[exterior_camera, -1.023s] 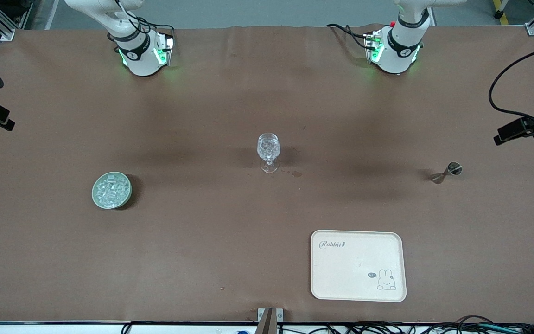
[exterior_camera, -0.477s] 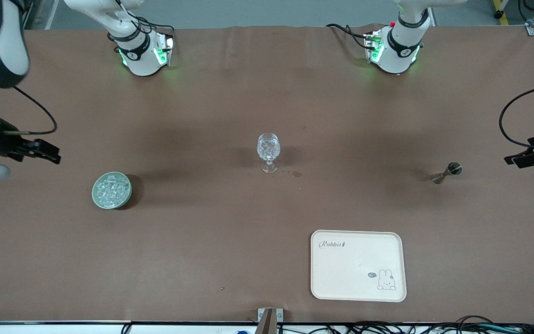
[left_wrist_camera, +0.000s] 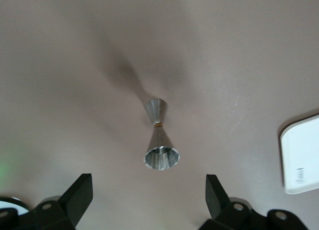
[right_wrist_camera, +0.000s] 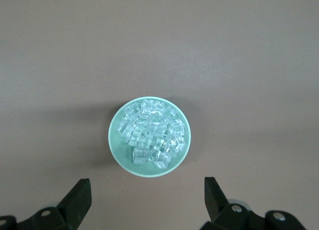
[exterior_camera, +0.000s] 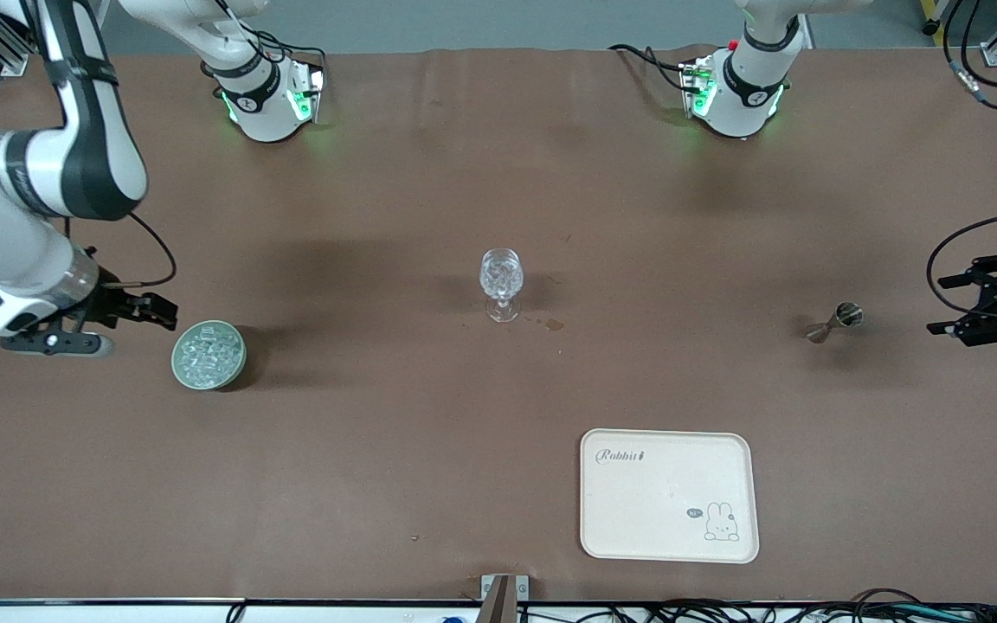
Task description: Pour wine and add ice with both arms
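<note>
Right gripper (exterior_camera: 157,310): fingers apart, holding nothing, above the table just beside green bowl (exterior_camera: 209,356) at the right arm's end. Ice (exterior_camera: 207,351) heaped inside bowl. Left gripper (exterior_camera: 947,305): fingers apart, holding nothing, near silver measuring cup (exterior_camera: 836,321) at the left arm's end; cup upright, untouched. Stemmed glass (exterior_camera: 501,283) upright mid-table between bowl and cup. Cream tray (exterior_camera: 668,496) nearer the front camera than the glass.
</note>
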Motion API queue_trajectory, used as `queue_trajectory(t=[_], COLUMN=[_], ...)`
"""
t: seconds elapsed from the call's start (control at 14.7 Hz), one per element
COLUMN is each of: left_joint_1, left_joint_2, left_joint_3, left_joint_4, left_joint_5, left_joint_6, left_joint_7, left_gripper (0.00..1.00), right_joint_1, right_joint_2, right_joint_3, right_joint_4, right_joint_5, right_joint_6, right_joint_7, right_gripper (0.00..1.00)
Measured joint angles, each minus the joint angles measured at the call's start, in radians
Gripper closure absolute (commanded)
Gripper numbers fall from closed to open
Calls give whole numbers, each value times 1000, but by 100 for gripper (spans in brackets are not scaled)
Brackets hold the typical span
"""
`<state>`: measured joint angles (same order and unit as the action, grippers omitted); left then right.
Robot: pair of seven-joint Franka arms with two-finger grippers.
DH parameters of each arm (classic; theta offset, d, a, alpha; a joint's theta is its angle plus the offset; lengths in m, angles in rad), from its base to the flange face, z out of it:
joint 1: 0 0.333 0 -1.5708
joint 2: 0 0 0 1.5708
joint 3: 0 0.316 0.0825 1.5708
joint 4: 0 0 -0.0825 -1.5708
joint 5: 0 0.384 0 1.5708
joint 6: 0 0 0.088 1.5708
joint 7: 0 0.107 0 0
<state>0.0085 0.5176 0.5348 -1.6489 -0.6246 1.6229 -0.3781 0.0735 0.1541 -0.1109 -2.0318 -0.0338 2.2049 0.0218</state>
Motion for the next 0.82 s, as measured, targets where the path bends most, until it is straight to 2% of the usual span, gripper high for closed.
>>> queue_trajectory(t=[0.34,0.55,0.82], left_joint_1=[23,44,44], left_joint_2=[126,185,233], left_joint_3=[27,29,29], left_joint_4=[-48,-55,-100], left_joint_5=[-177,-257,-391], left_joint_6=[-16,-32,-41], left_joint_7=[-1,-1,-1], left_gripper=[0,0,0], right_joint_1=[0,0,0], right_joint_2=[90,142,194], right_joint_3=[0,-1,-2], right_joint_4=[-87,-102,-110], right_joint_5=[0,0,0], right_joint_6=[214,312,396], right_joint_7=[0,0,0], right_gripper=[1,13,20])
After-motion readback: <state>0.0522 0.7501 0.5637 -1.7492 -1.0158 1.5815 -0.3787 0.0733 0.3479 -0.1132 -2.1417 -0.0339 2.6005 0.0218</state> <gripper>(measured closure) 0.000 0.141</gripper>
